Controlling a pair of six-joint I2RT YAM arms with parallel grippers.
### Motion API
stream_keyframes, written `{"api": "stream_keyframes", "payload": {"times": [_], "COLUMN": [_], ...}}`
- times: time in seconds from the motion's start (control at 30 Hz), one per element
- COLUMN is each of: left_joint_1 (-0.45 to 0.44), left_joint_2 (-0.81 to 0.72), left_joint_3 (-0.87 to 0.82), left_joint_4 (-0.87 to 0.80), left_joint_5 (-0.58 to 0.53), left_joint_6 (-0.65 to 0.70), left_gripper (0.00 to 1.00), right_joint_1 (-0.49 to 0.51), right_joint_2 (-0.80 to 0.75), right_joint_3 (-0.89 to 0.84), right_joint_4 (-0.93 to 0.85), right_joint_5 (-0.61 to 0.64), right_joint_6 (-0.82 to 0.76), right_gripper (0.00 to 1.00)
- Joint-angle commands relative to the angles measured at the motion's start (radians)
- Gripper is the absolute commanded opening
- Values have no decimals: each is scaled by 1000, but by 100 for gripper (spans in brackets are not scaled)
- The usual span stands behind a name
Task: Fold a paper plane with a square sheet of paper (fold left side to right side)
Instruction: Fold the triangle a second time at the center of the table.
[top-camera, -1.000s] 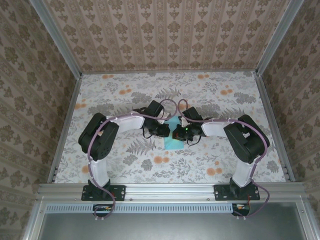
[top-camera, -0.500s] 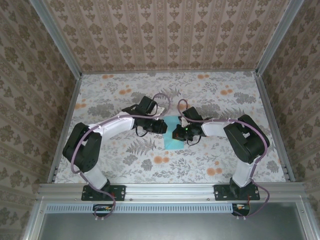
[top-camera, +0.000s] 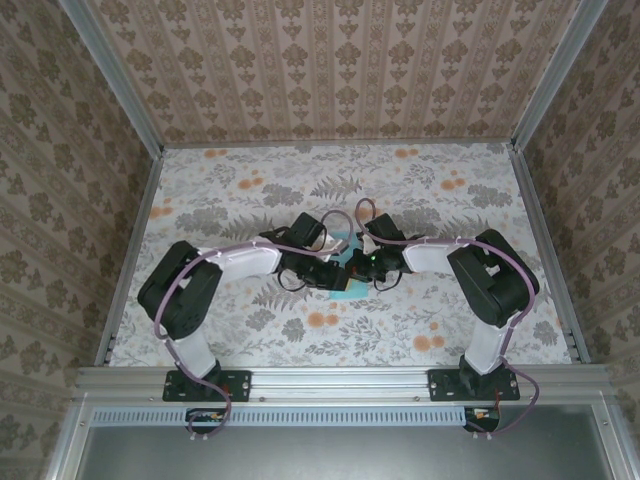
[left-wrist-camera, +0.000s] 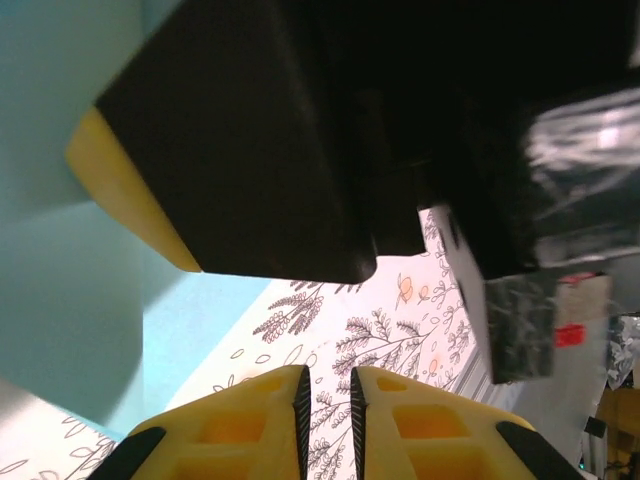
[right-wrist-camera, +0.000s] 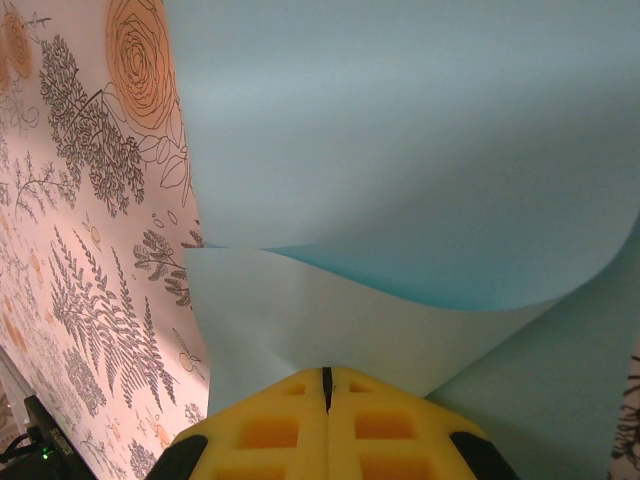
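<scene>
The light-blue square sheet of paper (top-camera: 345, 287) lies at the table's centre, partly under both grippers. My right gripper (top-camera: 356, 266) (right-wrist-camera: 326, 385) is shut on one edge of the sheet (right-wrist-camera: 400, 120), which curls up in a loose bend in front of the closed yellow fingers. My left gripper (top-camera: 328, 274) (left-wrist-camera: 328, 400) sits just left of it, low over the table. It is open by a narrow gap that holds nothing, with floral tabletop showing through. In the left wrist view the right gripper's black, yellow-tipped finger (left-wrist-camera: 130, 190) looms above the sheet (left-wrist-camera: 60, 300).
The floral tabletop (top-camera: 250, 190) is bounded by aluminium rails (top-camera: 135, 240) at the left, right and front, with patterned walls (top-camera: 340, 70) behind. The two arms' elbows (top-camera: 180, 290) (top-camera: 495, 275) stand out to either side of the paper.
The left arm swung its elbow out to the left and came back. Its gripper now sits slightly nearer the front, close against the right gripper. The right arm has held still.
</scene>
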Motion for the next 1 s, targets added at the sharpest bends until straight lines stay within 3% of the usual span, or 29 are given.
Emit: {"api": "stream_keyframes", "payload": {"times": [0.0,0.4,0.97], "left_joint_1": [-2,1,7], "left_joint_2": [26,81,88], "left_joint_3": [-5,0,-27], "left_joint_4": [-1,-33,-47], "left_joint_5": [2,-108,-167], "left_joint_6": [-12,-4,1], "left_gripper": [21,21,20], "right_joint_1": [6,6,6], "right_joint_2": [28,27,27], "right_joint_3": [-18,-14,-7], "right_joint_4": [-114,-126,-145], "right_joint_5": [54,55,62], "right_joint_6": [-12,-18,-29], "right_gripper": [0,0,0]}}
